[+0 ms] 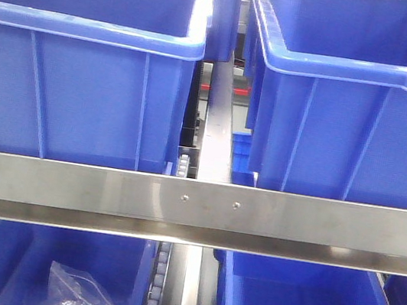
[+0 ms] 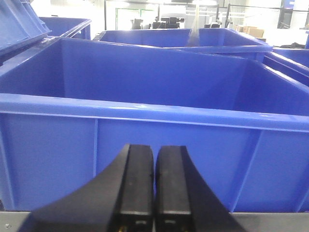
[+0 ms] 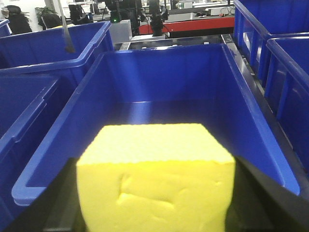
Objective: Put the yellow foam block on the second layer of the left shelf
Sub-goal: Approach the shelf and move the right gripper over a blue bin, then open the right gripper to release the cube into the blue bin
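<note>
The yellow foam block [image 3: 154,145] fills the bottom of the right wrist view, bright and matte, with a dented front face. My right gripper [image 3: 155,166] is shut on it, and a black finger [image 3: 53,198] shows at each side. The block hangs over the near rim of an empty blue bin [image 3: 63,130]. In the left wrist view my left gripper [image 2: 154,153] is shut with nothing in it, its two pads pressed together just before the front wall of another blue bin [image 2: 145,108]. The front view shows neither gripper nor the block.
The front view shows a shelf's steel rail [image 1: 196,202] running across. Two large blue bins [image 1: 92,26] [image 1: 355,76] stand above it, with a roller track [image 1: 219,124] between them. Below are two more bins, the left one holding a clear plastic bag [image 1: 80,295].
</note>
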`<state>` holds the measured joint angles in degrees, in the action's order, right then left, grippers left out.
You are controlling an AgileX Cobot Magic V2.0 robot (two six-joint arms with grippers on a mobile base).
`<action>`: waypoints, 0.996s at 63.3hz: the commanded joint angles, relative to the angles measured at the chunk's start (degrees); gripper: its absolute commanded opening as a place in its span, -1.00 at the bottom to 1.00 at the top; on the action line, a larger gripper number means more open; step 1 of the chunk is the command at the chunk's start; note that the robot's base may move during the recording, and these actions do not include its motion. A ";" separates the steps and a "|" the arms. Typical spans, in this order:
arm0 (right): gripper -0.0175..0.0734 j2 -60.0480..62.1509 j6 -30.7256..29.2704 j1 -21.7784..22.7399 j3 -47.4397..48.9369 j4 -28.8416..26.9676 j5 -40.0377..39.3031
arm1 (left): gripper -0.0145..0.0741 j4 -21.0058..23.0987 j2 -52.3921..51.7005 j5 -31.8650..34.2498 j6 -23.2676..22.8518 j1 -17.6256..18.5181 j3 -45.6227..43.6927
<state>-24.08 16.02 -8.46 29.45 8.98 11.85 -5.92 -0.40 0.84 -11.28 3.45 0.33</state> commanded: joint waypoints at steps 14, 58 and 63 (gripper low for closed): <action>0.13 -1.82 -0.35 0.44 1.58 0.83 -9.68 | -0.36 0.22 -0.92 5.14 -0.26 0.22 1.40; 0.14 -44.53 -0.35 0.44 13.78 5.68 -37.80 | -0.36 0.22 -0.92 5.14 -0.26 0.22 1.40; 0.21 -46.93 -0.35 0.44 15.15 5.68 -38.62 | -0.36 0.22 -0.92 5.14 -0.26 0.22 1.40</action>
<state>-70.56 16.02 -8.46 41.40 14.29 -19.85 -5.92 -0.40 0.84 -11.28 3.45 0.33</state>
